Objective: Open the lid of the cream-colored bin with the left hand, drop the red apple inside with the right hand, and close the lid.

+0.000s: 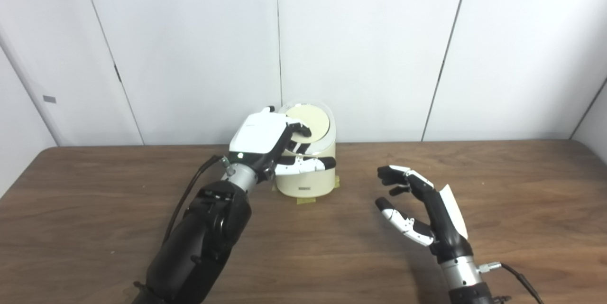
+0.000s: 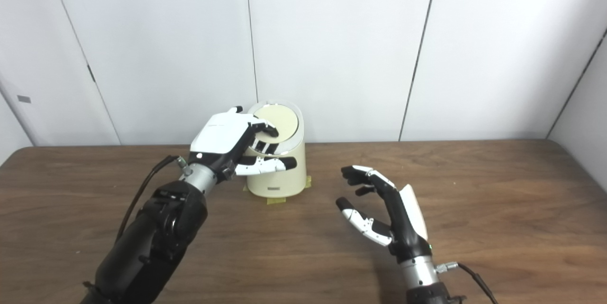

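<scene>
The cream-colored bin stands at the back middle of the table, close to the wall. Its round lid slopes toward me and looks down on the bin. My left hand lies on the lid's left side, with fingers curled over the disc and the thumb stretched across the bin's front. It grips nothing that I can see. My right hand hovers over the table to the right of the bin, open and empty, palm turned left. No red apple shows in either view.
Yellow tape marks the bin's base on the brown wooden table. White wall panels rise just behind the bin. A cable runs along my left forearm, and another cable leaves my right wrist.
</scene>
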### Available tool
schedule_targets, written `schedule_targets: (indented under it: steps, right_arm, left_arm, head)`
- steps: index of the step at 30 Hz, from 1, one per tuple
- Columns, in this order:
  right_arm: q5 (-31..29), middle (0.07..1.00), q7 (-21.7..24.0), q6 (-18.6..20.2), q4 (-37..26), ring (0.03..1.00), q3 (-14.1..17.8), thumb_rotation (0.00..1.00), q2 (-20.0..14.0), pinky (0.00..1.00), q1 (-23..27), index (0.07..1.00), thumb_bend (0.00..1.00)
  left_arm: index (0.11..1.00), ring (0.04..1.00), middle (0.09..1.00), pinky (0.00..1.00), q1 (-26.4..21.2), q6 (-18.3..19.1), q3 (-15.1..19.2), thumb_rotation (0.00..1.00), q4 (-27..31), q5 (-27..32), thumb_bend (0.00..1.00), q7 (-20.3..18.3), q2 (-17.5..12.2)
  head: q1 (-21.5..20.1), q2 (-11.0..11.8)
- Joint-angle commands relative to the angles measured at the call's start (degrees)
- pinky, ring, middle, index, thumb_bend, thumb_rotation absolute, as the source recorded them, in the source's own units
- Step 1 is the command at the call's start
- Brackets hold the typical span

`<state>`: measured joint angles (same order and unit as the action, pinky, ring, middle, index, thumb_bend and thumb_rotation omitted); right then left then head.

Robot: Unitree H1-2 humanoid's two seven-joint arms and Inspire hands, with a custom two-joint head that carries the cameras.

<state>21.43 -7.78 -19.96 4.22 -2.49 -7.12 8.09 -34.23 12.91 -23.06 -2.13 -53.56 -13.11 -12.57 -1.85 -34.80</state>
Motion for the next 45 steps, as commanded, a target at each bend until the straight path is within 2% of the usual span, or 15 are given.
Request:
schedule_targets:
  steps: [1,9,15,23,30,40,43,45]
  right_arm:
    - [-0.26,0.708,-0.31,-0.19,-1.98,0.685,0.22,0.5,0.05,0.57,1.47,0.709,0.23]
    - [0.14,0.712,-0.2,0.51,-2.33,0.688,0.16,0.54,0.27,0.58,1.47,0.716,0.23]
    - [-0.92,0.709,-0.28,0.05,-1.88,0.685,0.19,0.49,0.63,0.58,1.68,0.709,0.23]
    - [-0.7,0.711,-0.48,-0.18,-1.65,0.688,0.04,0.51,0.58,0.58,1.74,0.708,0.23]
    - [-0.58,0.713,-0.14,0.54,-2.2,0.69,-0.03,0.52,0.53,0.58,1.57,0.713,0.24]
    - [-0.38,0.714,0.0,1.3,-2.87,0.692,-0.04,0.51,0.63,0.59,1.45,0.714,0.23]
    - [-0.11,0.712,-0.22,0.96,-2.47,0.691,-0.01,0.52,0.55,0.59,1.55,0.715,0.24]
    - [0.02,0.712,-0.24,0.72,-2.22,0.69,-0.04,0.53,0.47,0.59,1.64,0.716,0.24]
  left_arm:
    - [0.741,0.875,0.772,1.0,-0.57,0.03,0.26,0.99,-0.7,0.38,0.85,-0.24,-0.44]
    - [0.714,0.879,0.779,1.0,-0.87,-0.33,0.44,0.97,-1.1,0.65,0.83,-0.16,-0.79]
    - [0.739,0.869,0.767,1.0,-0.8,-2.54,-2.0,1.0,-0.63,-2.64,0.87,1.02,-2.01]
    - [0.736,0.879,0.756,1.0,0.05,-3.37,-3.55,0.95,-0.11,-5.6,0.87,2.01,-1.94]
    - [0.727,0.868,0.751,1.0,0.68,-3.78,-3.84,0.98,-0.64,-5.69,0.89,2.58,-1.86]
    - [0.73,0.866,0.746,1.0,1.35,-4.3,-3.62,0.97,-1.34,-4.68,0.87,3.07,-1.73]
    - [0.749,0.865,0.758,1.0,1.31,-3.97,-2.34,0.97,-0.35,-3.49,0.86,3.32,-1.21]
    - [0.841,0.905,0.831,1.0,1.23,-3.98,-1.03,0.99,0.62,-1.51,0.8,3.39,-0.64]
  head:
    - [-0.1,-0.02]
    - [-0.17,-0.16]
    - [-0.22,-0.16]
    - [-0.18,0.01]
    - [-0.32,0.11]
    - [-0.23,-0.03]
    - [-0.12,0.09]
    - [-0.08,0.18]
